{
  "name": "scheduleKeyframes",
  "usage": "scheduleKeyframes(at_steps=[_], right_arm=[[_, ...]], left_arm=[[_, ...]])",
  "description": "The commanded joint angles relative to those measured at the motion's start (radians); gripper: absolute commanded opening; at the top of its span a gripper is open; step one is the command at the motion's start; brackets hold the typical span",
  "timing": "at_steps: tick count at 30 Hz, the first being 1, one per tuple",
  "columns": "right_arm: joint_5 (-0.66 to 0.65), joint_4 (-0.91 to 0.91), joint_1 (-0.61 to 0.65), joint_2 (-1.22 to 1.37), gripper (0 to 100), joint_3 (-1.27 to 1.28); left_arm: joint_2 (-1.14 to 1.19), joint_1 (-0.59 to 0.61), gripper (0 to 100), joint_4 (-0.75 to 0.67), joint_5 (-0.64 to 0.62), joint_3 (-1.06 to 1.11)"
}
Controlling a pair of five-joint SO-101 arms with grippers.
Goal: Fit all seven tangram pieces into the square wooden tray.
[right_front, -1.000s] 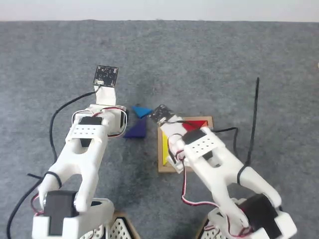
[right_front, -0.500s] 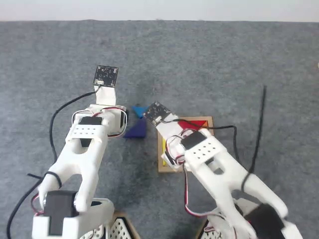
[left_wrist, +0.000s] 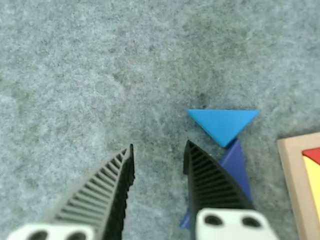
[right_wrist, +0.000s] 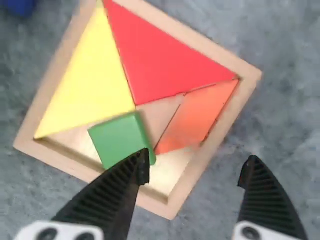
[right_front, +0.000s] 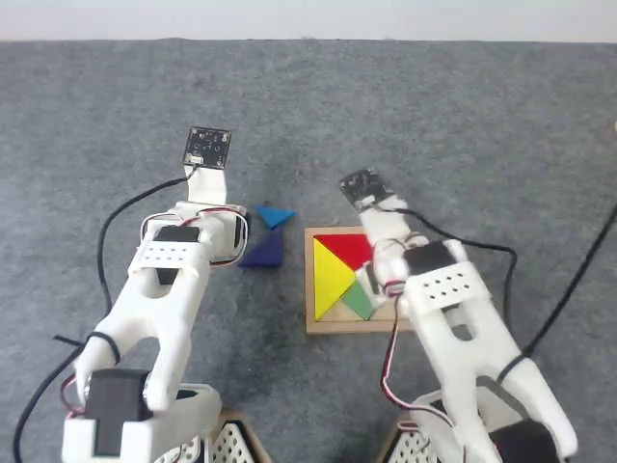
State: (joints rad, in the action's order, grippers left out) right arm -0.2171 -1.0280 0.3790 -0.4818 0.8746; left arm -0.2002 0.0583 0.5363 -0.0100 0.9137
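Hovering right gripper (right_wrist: pixel 196 170): fingers were spread wide and grasped nothing, over an edge of the tray (right_front: pixel 310 289); one finger was by the green square (right_wrist: pixel 120 139), the other above the grey carpet (left_wrist: pixel 75 60).
Green square: lay askew in the tray beside the yellow triangle (right_front: pixel 331 277); it probably wanted nudging flat into a corner before more went in.
Tray contents: four pieces, namely yellow triangle, red triangle (right_front: pixel 352 248), orange slanted piece (right_wrist: pixel 197 117) and green square, with gaps between them.
Left gripper (left_wrist: pixel 159 150): was released and empty, just beside the dark blue triangle (right_front: pixel 264 253).
Step still to come: fetching a blue triangle, best pinched across its flat edges and lifted straight.
Light blue triangle (right_front: pixel 275 216): lay farthest, touching the dark one's tip.
Count: two arms, two grippers, one tray, six pieces, two of them outside it.
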Motion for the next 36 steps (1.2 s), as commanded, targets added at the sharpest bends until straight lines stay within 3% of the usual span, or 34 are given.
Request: scheduleKeyframes(at_steps=[1, 20, 27, 31, 36], right_arm=[[-0.018, 0.018, -0.002, -0.036, 29.6, 0.018], [-0.021, 0.053, 0.007, 0.177, 29.6, -0.012], [-0.017, 0.038, 0.105, 0.177, 29.6, -0.014], [0.011, 0.008, 0.007, 0.122, 29.6, -0.049], [0.023, -0.065, -0.151, -0.156, 29.6, -0.055]], left_arm=[[-0.044, -0.006, 16, -0.026, 0.012, -0.002], [-0.044, -0.006, 16, -0.026, 0.012, -0.001], [-0.044, -0.006, 16, -0.026, 0.012, -0.002], [-0.052, 0.003, 16, -0.026, 0.012, -0.002], [-0.054, 0.061, 16, 0.041, 0.06, -0.071]])
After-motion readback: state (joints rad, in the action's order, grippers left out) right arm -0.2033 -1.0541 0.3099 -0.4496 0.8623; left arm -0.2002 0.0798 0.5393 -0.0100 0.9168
